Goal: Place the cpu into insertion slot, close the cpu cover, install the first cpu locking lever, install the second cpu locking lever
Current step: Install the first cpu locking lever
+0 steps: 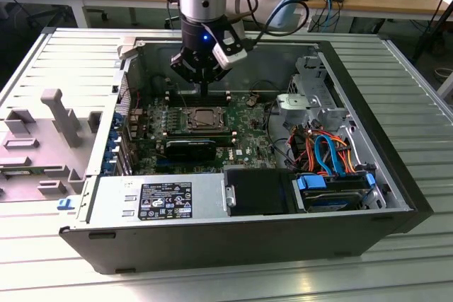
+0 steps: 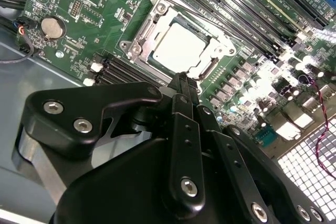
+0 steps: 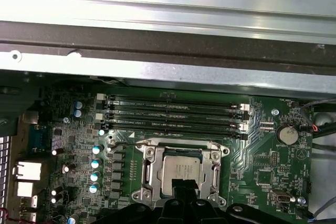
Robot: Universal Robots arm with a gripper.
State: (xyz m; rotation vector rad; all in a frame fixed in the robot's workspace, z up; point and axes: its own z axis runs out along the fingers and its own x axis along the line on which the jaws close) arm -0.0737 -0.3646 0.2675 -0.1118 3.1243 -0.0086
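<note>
An open computer case (image 1: 212,245) is laid on its side on a ribbed metal table (image 1: 425,274), and a green circuit board (image 1: 248,129) is exposed inside it. The insertion slot (image 2: 159,4) is set into that board, and everything else is placed from it.

The cpu (image 2: 181,45) is seated flat in the slot, and its pale metal top (image 3: 181,170) is seen in both wrist views. The cpu cover (image 2: 143,36) is laid down around the chip, so that the top is framed by its window. Thin wire levers (image 3: 126,144) are seen running along the rim of the slot, but whether they are latched cannot be told.

The gripper (image 1: 204,92) is held above the slot, well clear of the chip (image 2: 181,78) and roughly over its middle. The chip is not touched. The jaws are drawn narrow, with the fingertips brought together, and nothing is seen held between them.

A row of long black memory slots (image 3: 173,114) is set just beside the slot, along one of its sides. A round coin battery (image 3: 287,135) is mounted near the slot, off one corner.

In the exterior view, a long black block (image 1: 191,148) is placed just in front of the slot, and a grey power supply box (image 1: 159,199) is fitted well in front of it. A drive with blue clips (image 1: 333,192) is found well apart from the slot, towards the exterior view's right. A grey plastic fixture (image 1: 56,122) is set outside the case, well apart from the slot, towards the exterior view's left.
</note>
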